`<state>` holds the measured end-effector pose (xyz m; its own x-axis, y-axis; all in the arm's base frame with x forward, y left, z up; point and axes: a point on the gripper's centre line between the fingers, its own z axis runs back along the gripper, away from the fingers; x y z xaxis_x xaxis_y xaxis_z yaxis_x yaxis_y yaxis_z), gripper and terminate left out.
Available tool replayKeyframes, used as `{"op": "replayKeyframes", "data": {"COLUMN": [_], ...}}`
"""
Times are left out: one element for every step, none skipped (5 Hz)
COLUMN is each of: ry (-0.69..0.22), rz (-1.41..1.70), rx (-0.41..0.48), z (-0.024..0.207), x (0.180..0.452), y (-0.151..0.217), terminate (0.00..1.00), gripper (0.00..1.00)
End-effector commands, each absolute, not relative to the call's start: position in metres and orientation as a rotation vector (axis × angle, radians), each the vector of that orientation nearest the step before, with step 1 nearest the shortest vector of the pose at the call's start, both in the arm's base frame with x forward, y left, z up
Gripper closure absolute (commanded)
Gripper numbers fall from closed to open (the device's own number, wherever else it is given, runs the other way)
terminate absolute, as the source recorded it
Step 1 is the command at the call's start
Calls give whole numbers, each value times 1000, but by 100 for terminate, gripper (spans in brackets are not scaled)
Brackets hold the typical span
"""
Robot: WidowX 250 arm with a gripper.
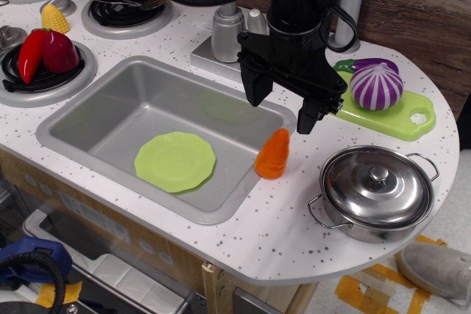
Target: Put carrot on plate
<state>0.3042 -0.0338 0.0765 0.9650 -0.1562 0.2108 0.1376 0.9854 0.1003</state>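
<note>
The carrot [273, 154], a stubby orange ridged cone, stands upright on the speckled counter at the right rim of the sink. The light-green plate [175, 161] lies flat on the sink floor, to the left of the carrot. My black gripper [282, 112] hangs open just above the carrot, slightly behind it. One finger [257, 87] is over the sink edge and the other finger [307, 117] is over the counter to the carrot's right. It holds nothing.
The grey sink [110, 112] is sunk into the counter. A steel pot with lid [377, 190] stands right of the carrot. A lime cutting board [401, 115] with a purple-striped onion [376, 86] lies behind. A faucet [227, 31], burners, red pepper [31, 54] and corn [55, 18] are further left.
</note>
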Motion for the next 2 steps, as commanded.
{"op": "replayKeyframes", "data": {"ry": [-220, -234], "rz": [-149, -126], "rx": [85, 55], "z": [77, 63], "x": [304, 305], "y": [-34, -32], "terminate": [0, 0], "gripper": [0, 0]}}
